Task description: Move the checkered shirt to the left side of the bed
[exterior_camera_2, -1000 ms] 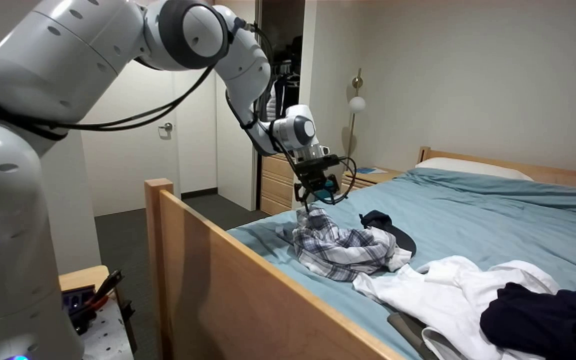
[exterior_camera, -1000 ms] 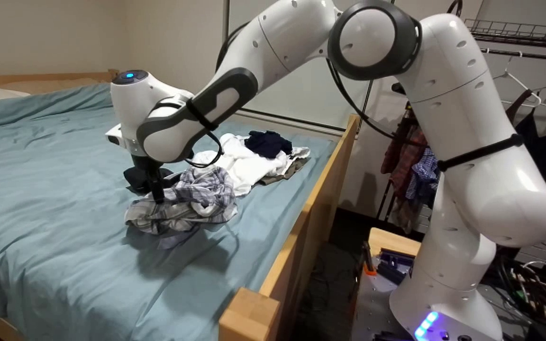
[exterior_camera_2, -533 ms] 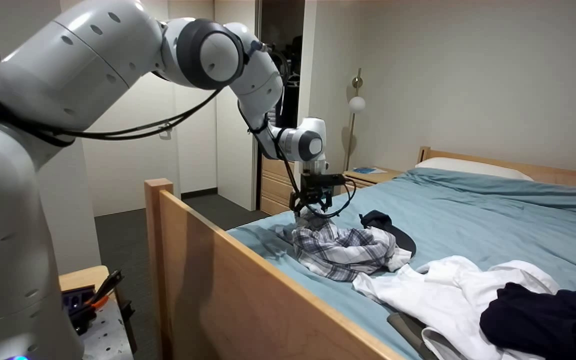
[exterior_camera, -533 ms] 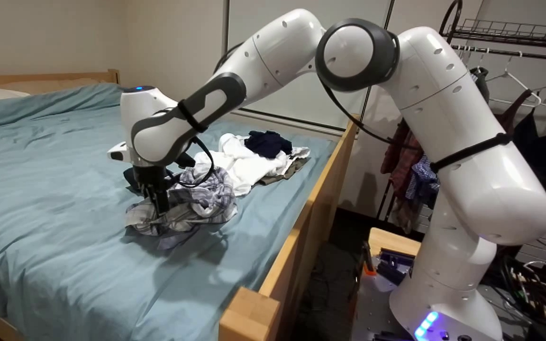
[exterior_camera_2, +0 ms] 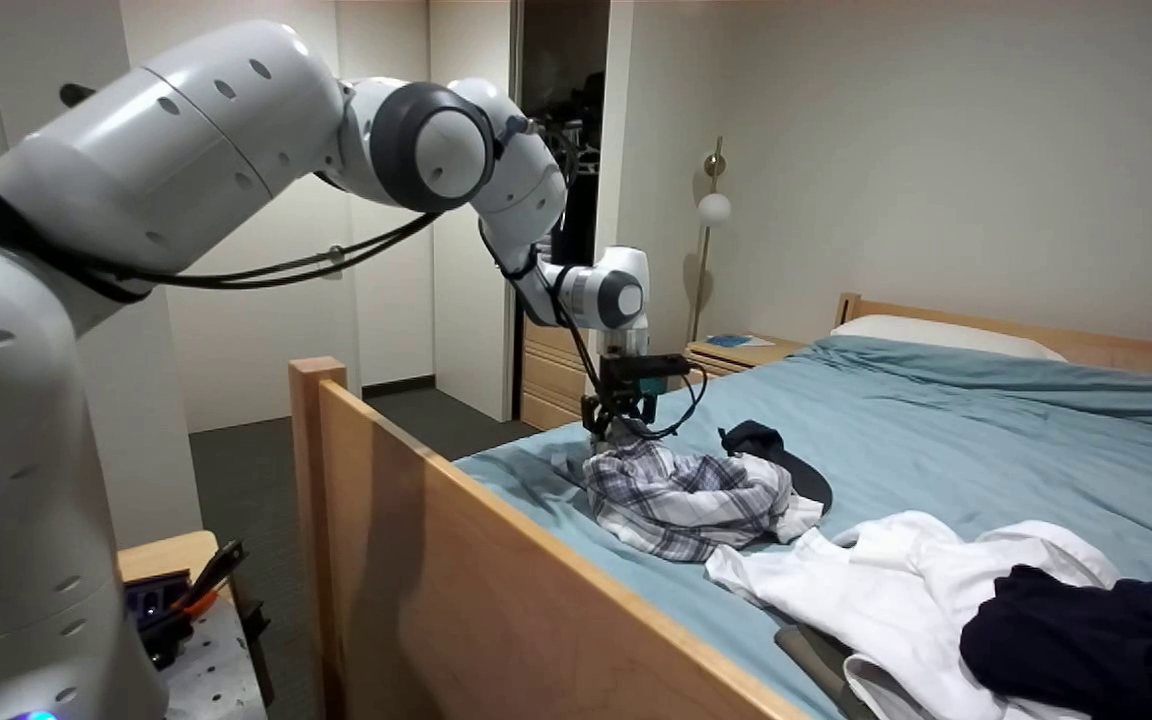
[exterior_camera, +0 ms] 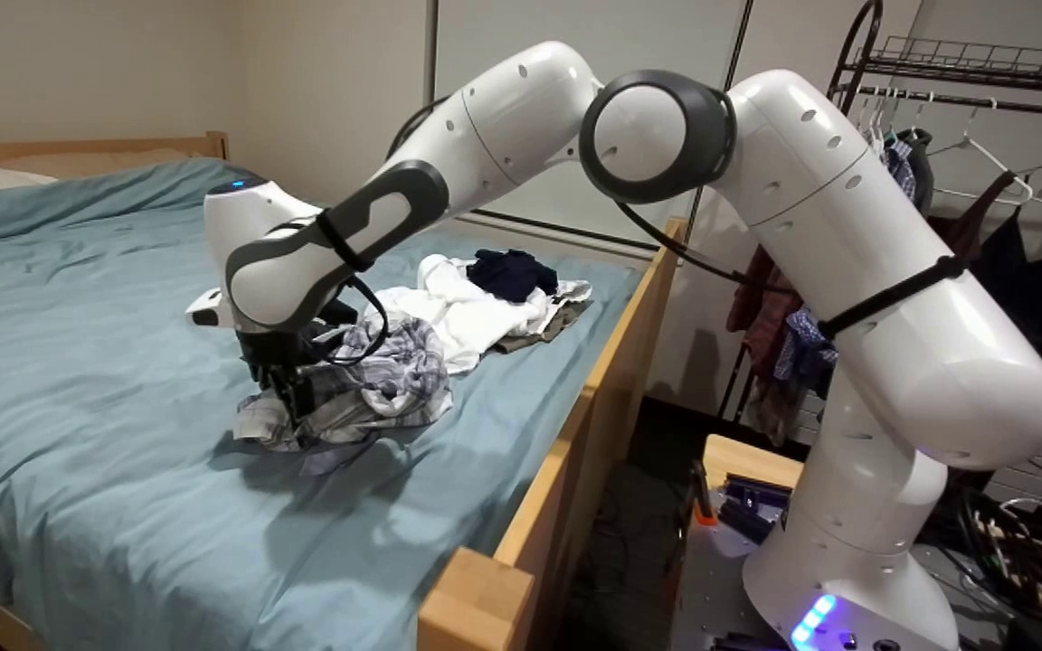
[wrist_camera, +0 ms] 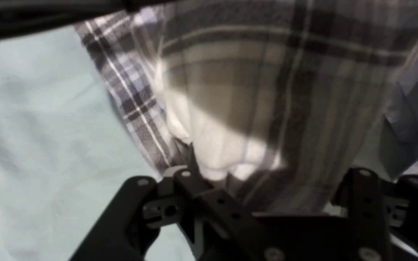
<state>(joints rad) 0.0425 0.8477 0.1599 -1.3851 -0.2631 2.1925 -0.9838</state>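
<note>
The checkered shirt [exterior_camera: 399, 371] lies bunched on the blue-green bed [exterior_camera: 105, 362] near the footboard. It also shows in an exterior view [exterior_camera_2: 681, 490] and fills much of the wrist view [wrist_camera: 238, 83]. My gripper [exterior_camera: 297, 418] points down into the shirt's end farther from the white clothes. In the wrist view the gripper [wrist_camera: 276, 174] has its fingers wide apart, with shirt fabric lying between them. The fingertips are low in the fabric and partly hidden in the exterior views.
White clothes [exterior_camera_2: 896, 580] with a dark navy garment [exterior_camera_2: 1086, 630] on top lie beside the shirt. A black cap [exterior_camera_2: 781, 460] sits just behind the shirt. The wooden footboard [exterior_camera_2: 496, 560] stands between the arm's base and the bed.
My gripper has gone down into the shirt and turned. The shirt's end by the gripper has shifted a little. The other clothes have not moved.
</note>
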